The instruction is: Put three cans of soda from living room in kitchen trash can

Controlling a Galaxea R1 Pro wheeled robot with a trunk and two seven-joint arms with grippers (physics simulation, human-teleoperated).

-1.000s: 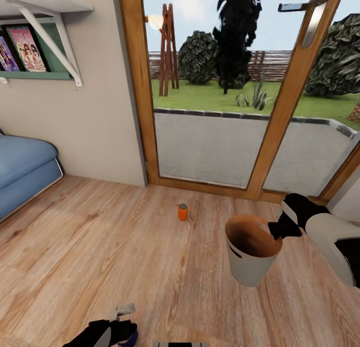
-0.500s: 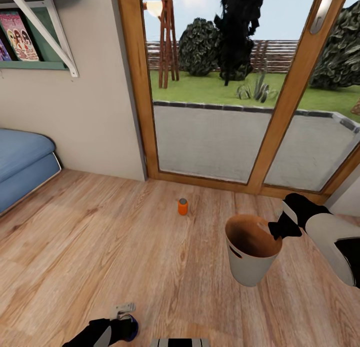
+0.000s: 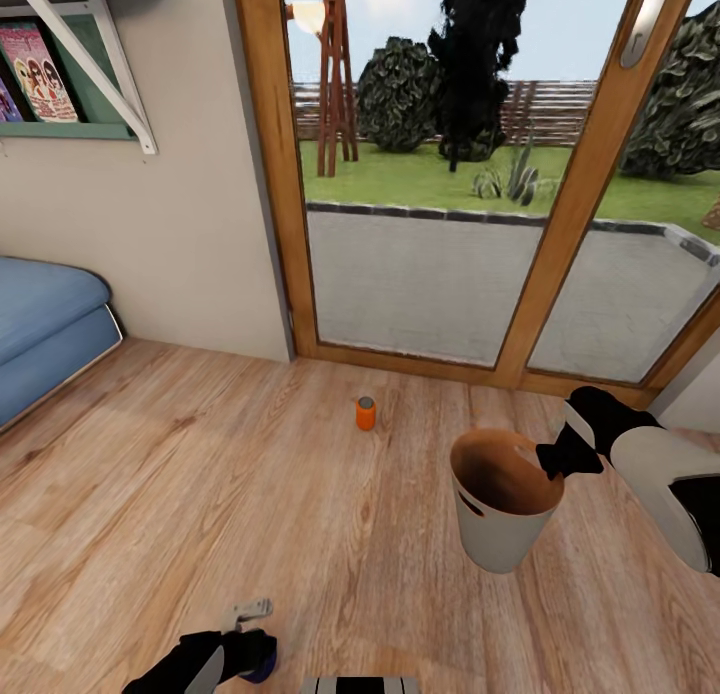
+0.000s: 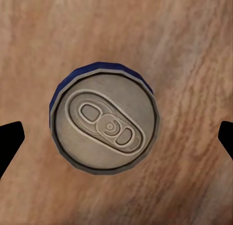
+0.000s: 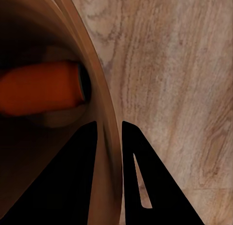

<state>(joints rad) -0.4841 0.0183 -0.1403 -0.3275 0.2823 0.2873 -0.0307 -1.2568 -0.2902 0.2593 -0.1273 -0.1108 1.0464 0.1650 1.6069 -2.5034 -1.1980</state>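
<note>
Upright can (image 3: 366,413) left of, behind bin (image 3: 500,534)

Head high; wrists close, downward

Open plank floor (image 3: 200,494) surrounds the upright orange can (image 3: 366,413), reachable from every side. The bin (image 3: 500,519) stands near right; the glass doors (image 3: 420,224) block beyond; the sofa (image 3: 45,329) sits far left.

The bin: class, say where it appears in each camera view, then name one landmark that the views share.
Head view: the bin is at lower right, its rim clamped by the right gripper.
Right wrist view: its rim runs between the gripper's fingers, with an orange can lying inside.
Left wrist view: looks down on the dark blue can.
Shared landmark: the plank floor.
</note>
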